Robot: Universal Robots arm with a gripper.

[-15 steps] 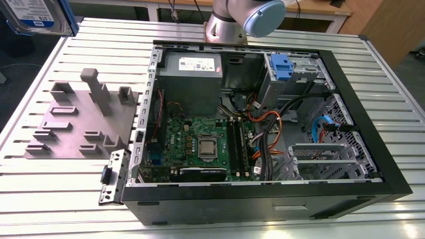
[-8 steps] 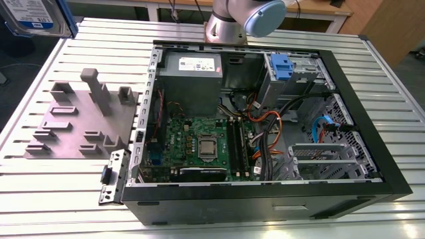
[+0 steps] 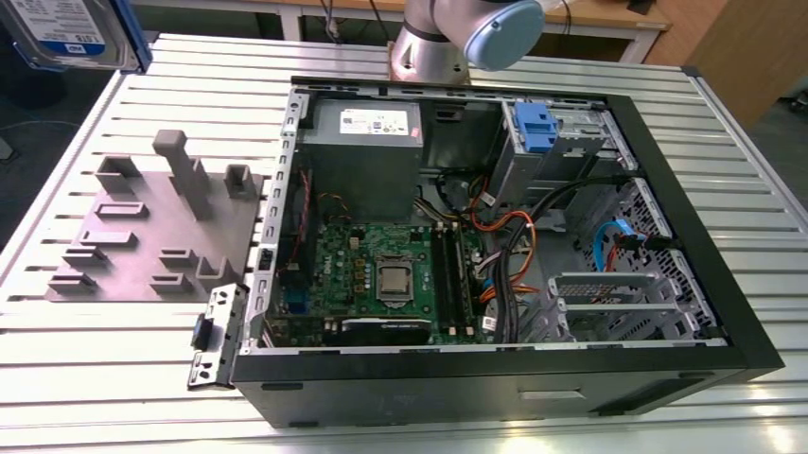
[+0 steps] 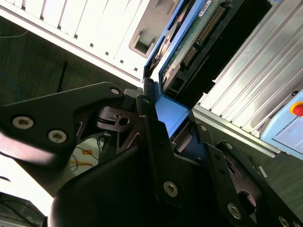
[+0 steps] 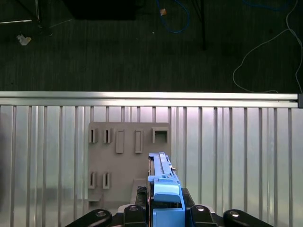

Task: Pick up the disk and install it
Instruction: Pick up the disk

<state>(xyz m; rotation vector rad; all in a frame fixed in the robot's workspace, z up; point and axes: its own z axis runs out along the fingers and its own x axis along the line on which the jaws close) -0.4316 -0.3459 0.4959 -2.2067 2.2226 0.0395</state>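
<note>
the exterior view is bright and even, with light seemingly falling from above. the pale slatted surface (image 3: 707, 132) carries a mild sheen, while the inside of the open computer case (image 3: 505, 378) sits in softer shade. in the second wrist view the end effector (image 4: 170, 118) is close to the lens, dark and soft-edged, and the pale slats beside the disk (image 4: 194, 38) are washed out. in the first wrist view the surface glares against a dim floor (image 5: 118, 47).

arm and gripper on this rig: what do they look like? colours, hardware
In the exterior view the arm is a silver-grey tube with a pale blue round joint cap. The gripper is matte black: flat linkage plates pinned with silver screws.
</note>
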